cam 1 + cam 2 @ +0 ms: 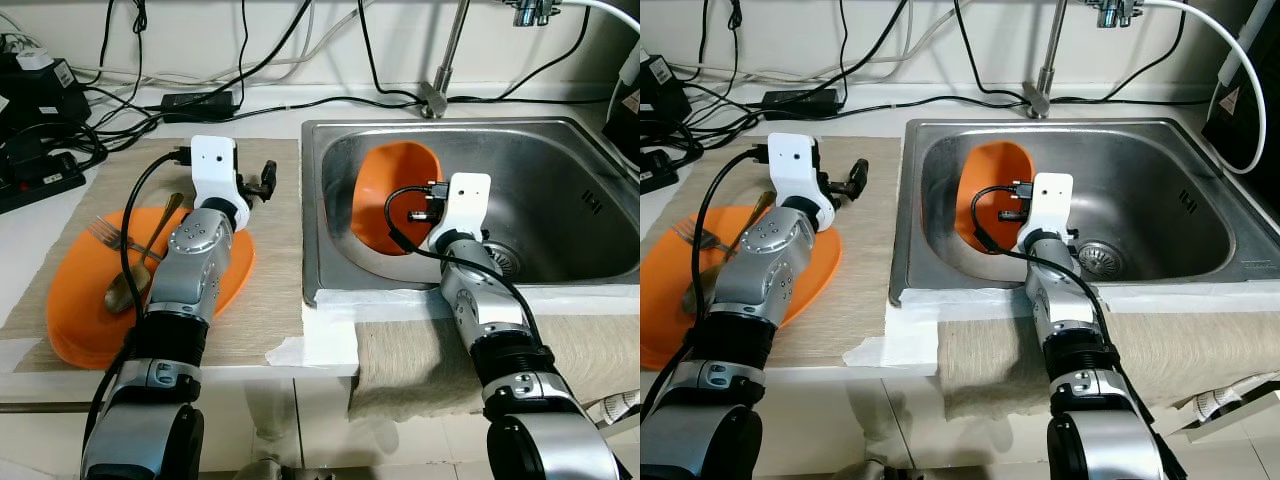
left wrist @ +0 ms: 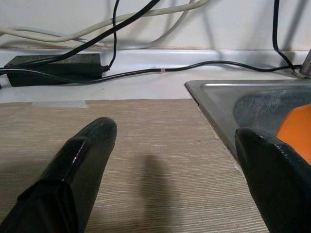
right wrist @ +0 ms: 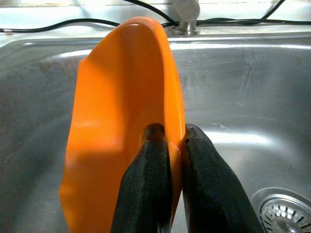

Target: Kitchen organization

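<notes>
no legible text, labels (or brands) anywhere

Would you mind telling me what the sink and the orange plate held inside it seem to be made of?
Sink: likely stainless steel, with a brushed grey sheen and soft reflections. Orange plate, gripped at its rim by the right claw: probably plastic, uniformly coloured, smooth and thin-edged with a mild gloss.

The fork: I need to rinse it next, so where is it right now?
The fork lies on the orange plate on the counter mat, left of the sink, beside a spoon and partly behind the left arm.
</notes>
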`<state>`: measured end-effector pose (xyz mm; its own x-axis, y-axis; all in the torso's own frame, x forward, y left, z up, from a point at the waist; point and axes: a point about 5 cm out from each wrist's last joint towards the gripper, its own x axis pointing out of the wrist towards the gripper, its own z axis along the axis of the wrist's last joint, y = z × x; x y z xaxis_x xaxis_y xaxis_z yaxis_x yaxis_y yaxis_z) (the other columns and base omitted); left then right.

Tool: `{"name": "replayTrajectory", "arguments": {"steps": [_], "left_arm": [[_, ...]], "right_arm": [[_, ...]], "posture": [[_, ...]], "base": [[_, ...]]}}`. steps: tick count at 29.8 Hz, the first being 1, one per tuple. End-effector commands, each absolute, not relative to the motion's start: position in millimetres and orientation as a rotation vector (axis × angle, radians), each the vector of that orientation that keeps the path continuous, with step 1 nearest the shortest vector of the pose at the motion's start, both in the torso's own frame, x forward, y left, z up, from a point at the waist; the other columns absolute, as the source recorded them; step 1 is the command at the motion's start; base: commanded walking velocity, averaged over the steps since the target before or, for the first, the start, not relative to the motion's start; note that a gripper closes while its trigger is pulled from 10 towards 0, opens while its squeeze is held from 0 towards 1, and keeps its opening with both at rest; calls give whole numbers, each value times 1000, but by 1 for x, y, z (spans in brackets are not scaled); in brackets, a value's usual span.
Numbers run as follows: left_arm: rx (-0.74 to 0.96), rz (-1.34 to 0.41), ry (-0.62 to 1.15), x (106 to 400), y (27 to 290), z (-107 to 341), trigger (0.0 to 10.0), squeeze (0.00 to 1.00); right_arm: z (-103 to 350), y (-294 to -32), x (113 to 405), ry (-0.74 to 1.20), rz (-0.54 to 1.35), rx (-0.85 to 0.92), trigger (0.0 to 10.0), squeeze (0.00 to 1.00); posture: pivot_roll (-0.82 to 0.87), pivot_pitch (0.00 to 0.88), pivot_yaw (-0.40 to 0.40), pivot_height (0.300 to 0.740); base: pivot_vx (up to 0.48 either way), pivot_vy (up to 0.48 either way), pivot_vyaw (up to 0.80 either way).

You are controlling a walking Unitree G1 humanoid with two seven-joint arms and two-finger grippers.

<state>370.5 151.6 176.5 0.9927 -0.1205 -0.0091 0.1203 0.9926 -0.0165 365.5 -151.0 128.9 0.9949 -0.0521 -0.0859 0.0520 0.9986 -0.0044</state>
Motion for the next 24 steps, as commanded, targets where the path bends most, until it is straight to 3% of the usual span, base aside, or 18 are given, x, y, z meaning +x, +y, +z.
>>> {"name": "replayTrajectory", "arguments": {"steps": [1,14,24], "left_arm": [[-7,-135,-10,373,148,185,10000,0],[-7,-135,-14,373,148,186,10000,0],[-9,-134,-14,373,148,186,10000,0]], "right_arm": [[133,-153,367,80,-63,-6,10000,0],[179,-152,370,-136,-62,-37,10000,0],[172,-156,371,-100,-75,-34,10000,0]], "posture": [[-13,0,44,740],[-16,0,42,740],[-14,0,40,740]], "base": [[0,0,0],[0,0,0],[0,0,0]]}}
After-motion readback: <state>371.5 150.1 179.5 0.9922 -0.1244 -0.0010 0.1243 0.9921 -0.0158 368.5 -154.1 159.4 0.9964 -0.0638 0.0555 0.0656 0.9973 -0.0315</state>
